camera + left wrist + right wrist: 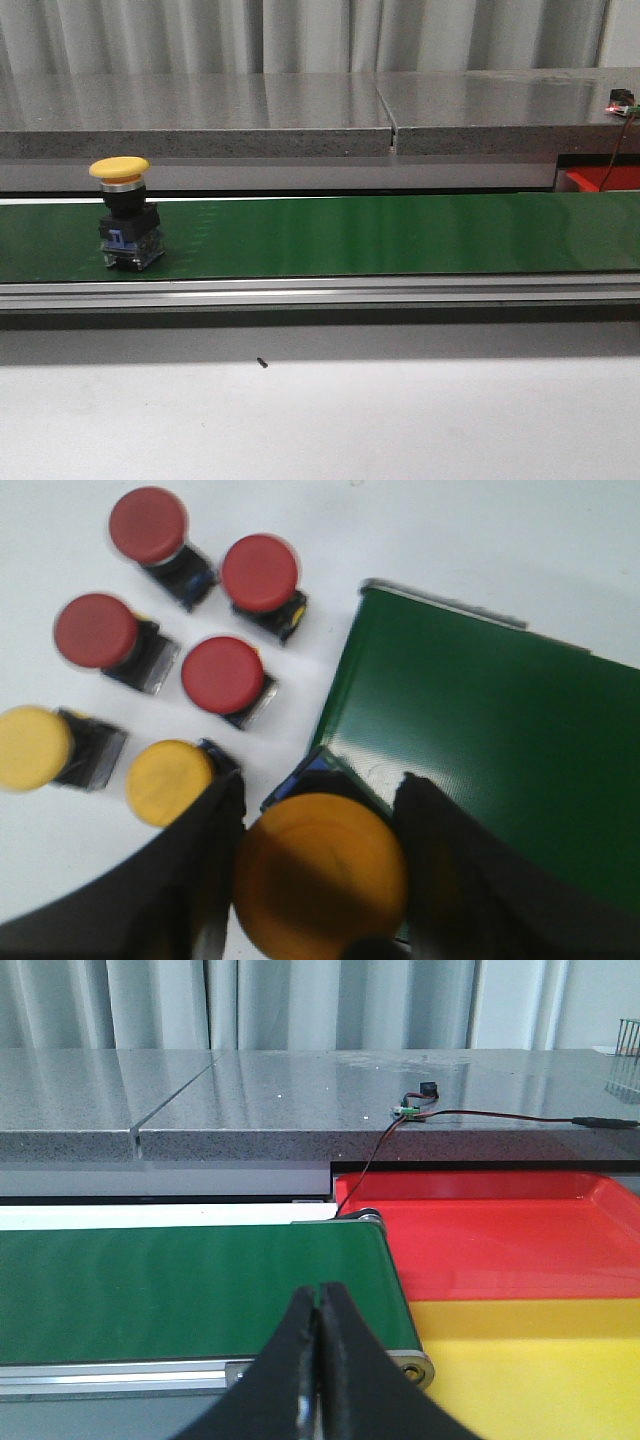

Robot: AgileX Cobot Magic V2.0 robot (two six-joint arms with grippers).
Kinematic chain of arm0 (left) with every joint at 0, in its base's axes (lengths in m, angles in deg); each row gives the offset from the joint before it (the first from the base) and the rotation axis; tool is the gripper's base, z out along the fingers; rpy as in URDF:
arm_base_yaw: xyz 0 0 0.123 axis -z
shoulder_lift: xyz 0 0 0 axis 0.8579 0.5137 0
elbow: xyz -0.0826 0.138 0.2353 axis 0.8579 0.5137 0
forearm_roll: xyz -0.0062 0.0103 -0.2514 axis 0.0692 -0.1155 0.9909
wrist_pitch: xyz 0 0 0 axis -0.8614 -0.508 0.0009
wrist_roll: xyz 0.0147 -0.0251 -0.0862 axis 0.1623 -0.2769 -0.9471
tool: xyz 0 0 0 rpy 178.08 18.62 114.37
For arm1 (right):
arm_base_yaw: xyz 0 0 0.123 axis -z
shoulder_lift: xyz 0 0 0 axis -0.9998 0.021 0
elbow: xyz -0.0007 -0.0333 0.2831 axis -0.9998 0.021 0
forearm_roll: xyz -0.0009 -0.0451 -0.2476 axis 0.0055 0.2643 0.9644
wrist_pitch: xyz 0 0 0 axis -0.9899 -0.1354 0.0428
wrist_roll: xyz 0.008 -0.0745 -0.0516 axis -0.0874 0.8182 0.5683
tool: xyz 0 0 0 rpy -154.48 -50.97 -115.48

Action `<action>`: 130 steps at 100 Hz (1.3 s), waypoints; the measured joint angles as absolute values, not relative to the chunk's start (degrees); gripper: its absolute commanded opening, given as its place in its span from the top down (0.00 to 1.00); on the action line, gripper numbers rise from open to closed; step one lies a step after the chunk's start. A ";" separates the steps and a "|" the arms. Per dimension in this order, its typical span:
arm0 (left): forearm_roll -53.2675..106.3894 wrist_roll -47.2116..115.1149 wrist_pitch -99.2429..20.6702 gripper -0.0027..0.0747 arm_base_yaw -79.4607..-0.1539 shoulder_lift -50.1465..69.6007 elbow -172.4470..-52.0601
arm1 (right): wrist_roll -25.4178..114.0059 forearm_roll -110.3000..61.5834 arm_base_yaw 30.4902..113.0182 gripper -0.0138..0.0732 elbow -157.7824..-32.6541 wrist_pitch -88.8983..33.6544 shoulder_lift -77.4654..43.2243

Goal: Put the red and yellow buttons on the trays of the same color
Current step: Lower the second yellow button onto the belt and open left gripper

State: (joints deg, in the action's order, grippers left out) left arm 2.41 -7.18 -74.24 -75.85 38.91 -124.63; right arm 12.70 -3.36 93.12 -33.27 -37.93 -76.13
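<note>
Holding a yellow button [320, 872] between its fingers [205, 865], the left gripper [318, 880] sits over the green conveyor belt's [480, 750] end; four red buttons [222, 674] and two more yellow ones [166, 782] stand on the white table [520, 550] beside it. Another yellow button [127, 212] stands upright at the belt's left in the front view. Right gripper [318, 1360] is pressed together, empty, near the red tray [500, 1230] and yellow tray [540, 1370].

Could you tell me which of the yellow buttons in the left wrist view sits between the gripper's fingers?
The large yellow button at the green belt's end, flanked by both left gripper fingers. The other two yellow buttons stand apart on the white table.
</note>
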 measured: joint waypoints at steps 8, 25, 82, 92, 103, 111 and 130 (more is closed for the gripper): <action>2.41 -7.18 -74.24 0.71 -74.66 41.11 -124.73 | 12.70 -3.36 93.12 0.92 -33.27 -37.93 -76.13; 2.62 -7.18 -74.24 0.71 -73.65 44.46 -124.73 | 12.70 -3.36 93.12 0.92 -33.27 -37.93 -76.13; 9.28 -1.84 -74.02 0.30 -73.49 43.84 -124.73 | 12.70 -3.36 93.12 0.92 -33.27 -37.93 -76.13; 9.54 -0.65 -74.02 0.39 -72.35 40.99 -124.73 | 12.70 -3.36 93.12 0.92 -33.27 -37.93 -76.13; 9.76 0.23 -74.41 0.60 -69.68 37.17 -124.73 | 12.70 -3.36 93.12 0.92 -33.27 -37.93 -76.13; 9.84 1.11 -75.15 0.79 -67.06 34.07 -124.73 | 12.70 -3.36 93.12 0.92 -33.27 -37.93 -76.13; 9.97 1.76 -77.18 0.99 -61.95 28.11 -123.24 | 12.70 -3.36 93.12 0.92 -33.27 -37.93 -76.13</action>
